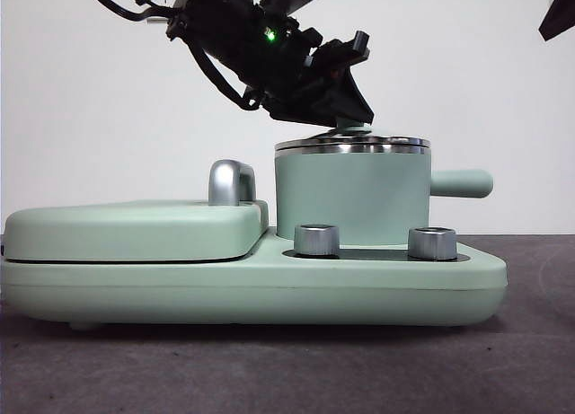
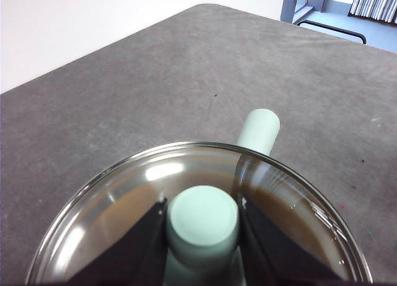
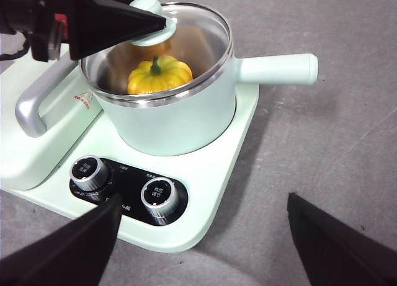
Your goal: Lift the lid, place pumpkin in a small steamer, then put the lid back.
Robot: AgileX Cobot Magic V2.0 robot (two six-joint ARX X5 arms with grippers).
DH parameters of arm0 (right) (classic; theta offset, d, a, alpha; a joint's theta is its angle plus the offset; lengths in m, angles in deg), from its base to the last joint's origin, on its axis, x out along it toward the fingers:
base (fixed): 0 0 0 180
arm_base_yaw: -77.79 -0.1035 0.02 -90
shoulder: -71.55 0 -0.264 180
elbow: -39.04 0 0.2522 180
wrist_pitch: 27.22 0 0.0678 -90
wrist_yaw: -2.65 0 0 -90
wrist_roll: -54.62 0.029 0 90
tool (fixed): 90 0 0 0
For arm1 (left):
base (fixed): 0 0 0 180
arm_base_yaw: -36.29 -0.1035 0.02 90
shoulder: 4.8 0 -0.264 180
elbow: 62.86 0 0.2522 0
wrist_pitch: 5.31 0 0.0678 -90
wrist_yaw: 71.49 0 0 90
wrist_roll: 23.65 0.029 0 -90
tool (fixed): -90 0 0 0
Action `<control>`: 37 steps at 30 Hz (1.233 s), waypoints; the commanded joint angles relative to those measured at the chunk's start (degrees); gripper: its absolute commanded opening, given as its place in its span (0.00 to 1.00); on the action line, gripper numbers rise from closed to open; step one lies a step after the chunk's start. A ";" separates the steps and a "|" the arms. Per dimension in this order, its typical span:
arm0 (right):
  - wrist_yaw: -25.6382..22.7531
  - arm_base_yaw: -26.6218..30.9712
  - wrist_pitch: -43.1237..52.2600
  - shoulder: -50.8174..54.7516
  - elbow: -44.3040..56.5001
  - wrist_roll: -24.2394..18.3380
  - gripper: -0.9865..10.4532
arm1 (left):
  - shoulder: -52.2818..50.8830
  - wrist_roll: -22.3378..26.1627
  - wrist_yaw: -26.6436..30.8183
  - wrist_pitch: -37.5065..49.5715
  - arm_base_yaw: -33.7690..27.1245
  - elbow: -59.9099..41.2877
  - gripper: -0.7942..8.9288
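The left gripper [image 2: 202, 221] is clasping the mint-green knob [image 2: 203, 219] of the glass lid [image 1: 352, 145], one black jaw pressing on each side of it, and the lid is sitting level on the steel rim of the small steamer [image 1: 352, 198]. Through the glass in the right wrist view, the pumpkin [image 3: 159, 75] is resting upright inside the pot, its green stem pointing up. The steamer is standing on the wide appliance base [image 1: 252, 288], behind the two silver dials [image 3: 124, 185] and beside the flat grill cover [image 1: 135, 227] with its steel handle [image 1: 231, 181]. The right gripper [image 3: 201, 249] is hanging well apart, jaws spread and gripping nothing. Judging by how things lie, the last step is in hand: the lid looks seated again over the pumpkin. The next move probably calls for parting the jaws gently, then rising straight up so the knob is not dragged and the lid is not knocked askew.
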 commanded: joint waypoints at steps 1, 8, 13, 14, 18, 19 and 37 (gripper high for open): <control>-0.26 -0.42 0.42 -0.15 -0.11 -0.81 0.45 | 1.73 -0.46 -0.31 0.09 0.26 1.20 0.09; -0.26 -0.42 0.44 -0.15 -0.11 -0.87 0.45 | 1.73 -0.48 -0.31 0.02 0.26 1.20 0.16; -0.26 -0.42 0.44 -0.15 -0.11 -0.87 0.45 | 1.70 -0.50 -0.31 0.02 0.26 1.20 0.29; -0.26 -0.42 0.44 -0.15 -0.11 -0.85 0.45 | 1.70 -0.50 -0.31 0.02 0.26 1.20 0.33; -0.28 -0.42 0.46 -0.15 -0.11 -0.85 0.45 | 1.68 -0.90 -0.28 0.02 0.26 1.20 0.46; -0.28 -0.42 0.48 -0.15 -0.11 -0.85 0.45 | 1.55 -0.96 -0.28 -0.02 0.26 1.20 0.46; 0.26 -0.42 0.63 -0.17 -0.11 -1.09 0.45 | -12.31 -17.09 -0.31 -17.03 -4.66 1.18 0.45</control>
